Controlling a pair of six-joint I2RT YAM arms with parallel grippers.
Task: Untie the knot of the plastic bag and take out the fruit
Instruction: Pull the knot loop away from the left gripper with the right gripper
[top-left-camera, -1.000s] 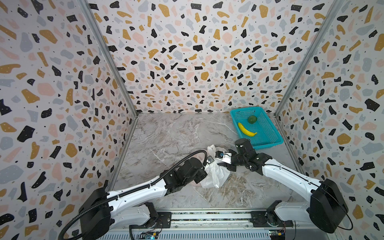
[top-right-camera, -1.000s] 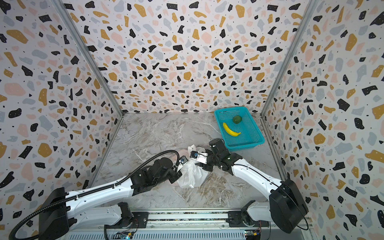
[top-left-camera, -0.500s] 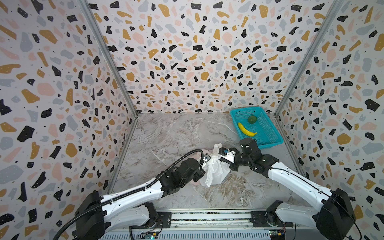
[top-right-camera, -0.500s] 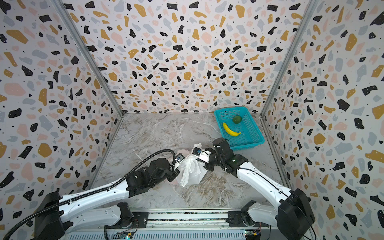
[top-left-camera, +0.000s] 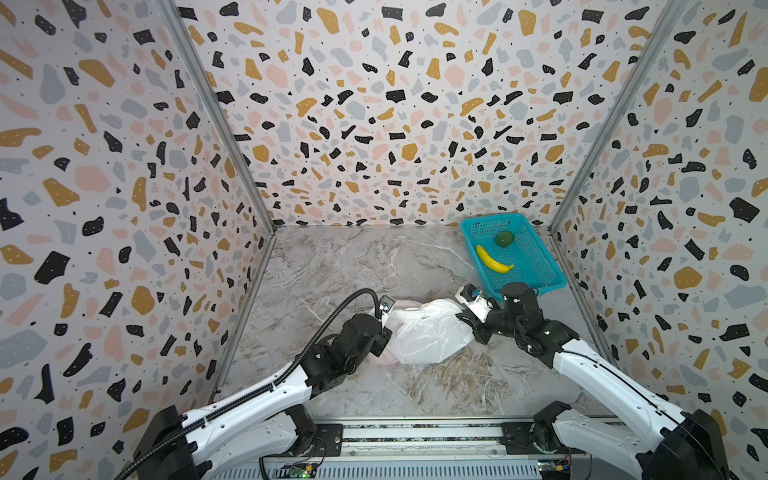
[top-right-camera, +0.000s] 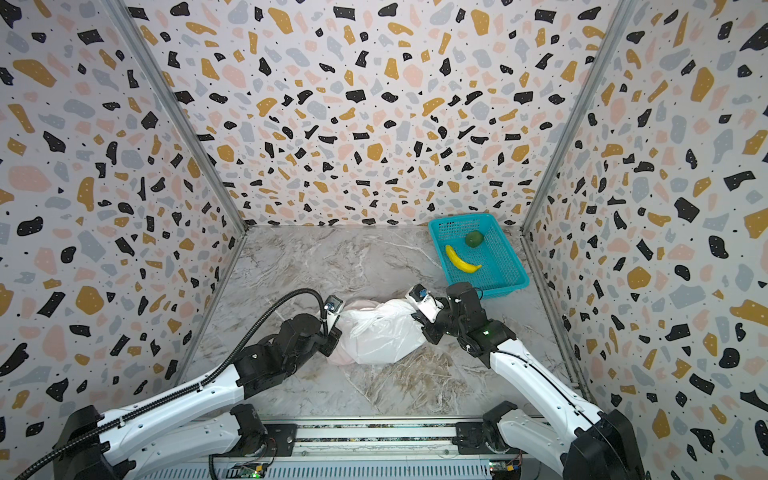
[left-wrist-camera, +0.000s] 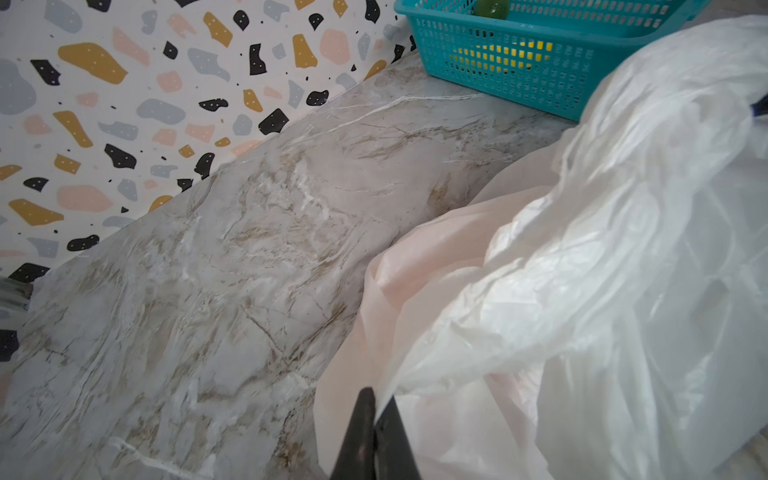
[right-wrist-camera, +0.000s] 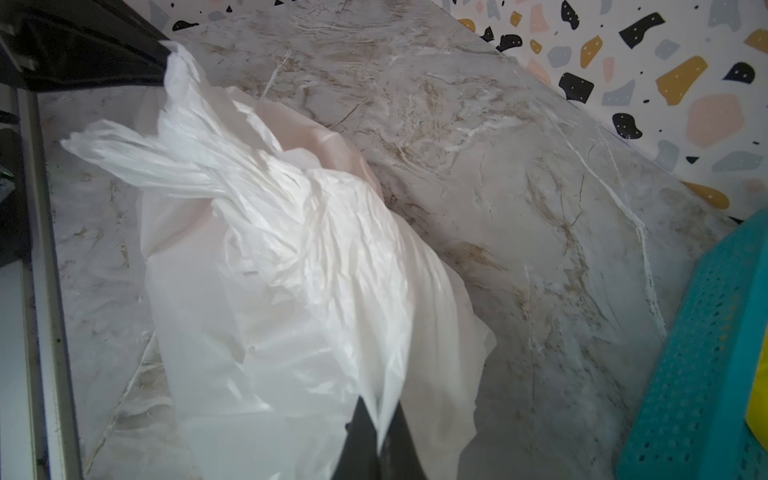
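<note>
One teal basket (top-left-camera: 534, 268) holds one banana (top-left-camera: 492, 260) and one green ball (top-left-camera: 504, 239). One plastic bag (top-left-camera: 428, 332), contents hidden, is pinched by the left gripper (left-wrist-camera: 376, 405) and the right gripper (right-wrist-camera: 380, 411).

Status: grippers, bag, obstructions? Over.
Left gripper, right gripper both shut on thin white crinkly plastic bag, opposite ends. Contents not visible. Teal mesh basket close beside right gripper.

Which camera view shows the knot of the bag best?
The right wrist view: the knot is close, with both tails spread. Both top views show the plastic bag too small to find it; the left wrist view shows only folds.
</note>
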